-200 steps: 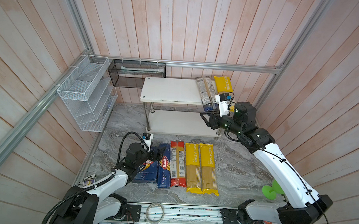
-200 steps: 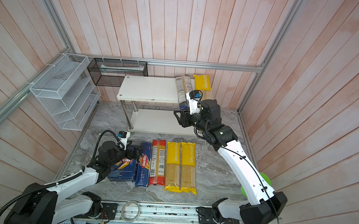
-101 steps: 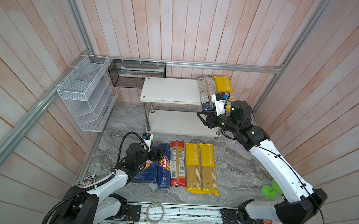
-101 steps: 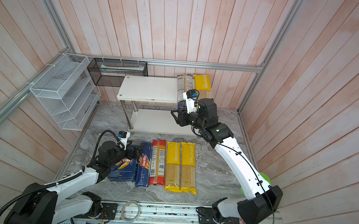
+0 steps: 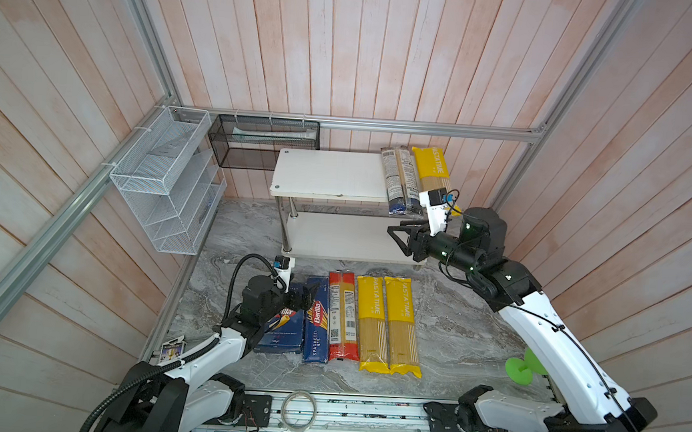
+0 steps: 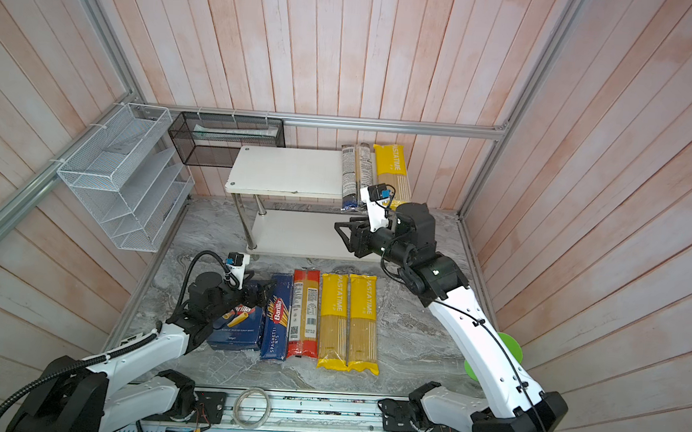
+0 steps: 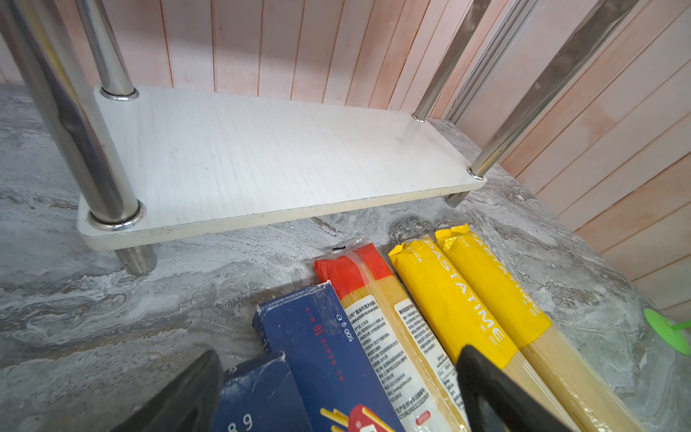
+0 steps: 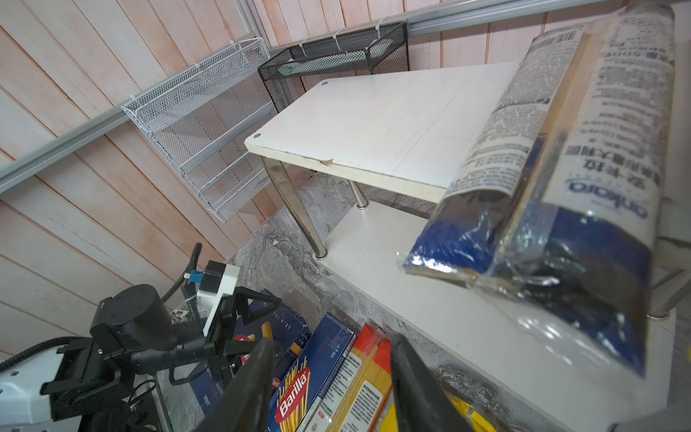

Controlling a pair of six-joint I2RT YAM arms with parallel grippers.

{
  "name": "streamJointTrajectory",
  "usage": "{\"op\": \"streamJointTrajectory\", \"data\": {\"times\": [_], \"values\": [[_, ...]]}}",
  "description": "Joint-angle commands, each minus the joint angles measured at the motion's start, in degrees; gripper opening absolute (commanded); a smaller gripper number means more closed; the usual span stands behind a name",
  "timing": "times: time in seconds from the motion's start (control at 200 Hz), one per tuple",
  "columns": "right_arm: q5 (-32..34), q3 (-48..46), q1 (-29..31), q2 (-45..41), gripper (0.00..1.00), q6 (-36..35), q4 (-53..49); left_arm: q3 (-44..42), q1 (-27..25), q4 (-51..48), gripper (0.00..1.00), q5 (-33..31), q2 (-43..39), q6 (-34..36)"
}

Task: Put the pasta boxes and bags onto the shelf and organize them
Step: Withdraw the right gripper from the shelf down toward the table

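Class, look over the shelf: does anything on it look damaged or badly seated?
The shelf has a chip in its top board's front edge, and the dark blue and clear bag lies with its end hanging past that edge, unsupported.

**Non-task bits, quick look**

White mesh organiser (image 5: 154,162) hangs on L wall rail. Black mesh basket (image 5: 263,153) tied to back rail just beside it, w/ pale flat item inside. Green plastic piece (image 5: 519,369) at R front of grey marble bench (image 5: 461,333). Wire coil (image 5: 300,405) lies on front rail.
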Motion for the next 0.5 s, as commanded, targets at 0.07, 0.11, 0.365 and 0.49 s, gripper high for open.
{"op": "streamJointTrajectory", "data": {"times": [0.07, 0.11, 0.365, 0.49], "values": [[6.33, -10.42, 0.63, -4.40, 0.51, 3.02, 0.86, 1.71, -0.16, -1.38, 1.00, -3.01, -2.83, 3.08], [6.54, -12.02, 0.75, -5.05, 0.50, 3.47, 0.56, 3.74, -0.14, -5.18, 1.00, -3.20, -3.56, 4.20], [9.75, -24.87, 3.83, -8.88, 0.51, 5.54, 1.43, 0.78, -0.16, -9.06, 1.00, -1.76, -13.43, 3.16], [13.32, -33.63, 3.97, -12.35, 0.54, 9.66, 2.48, -0.97, -0.18, -14.69, 1.00, -8.51, -18.24, 4.25]]}}
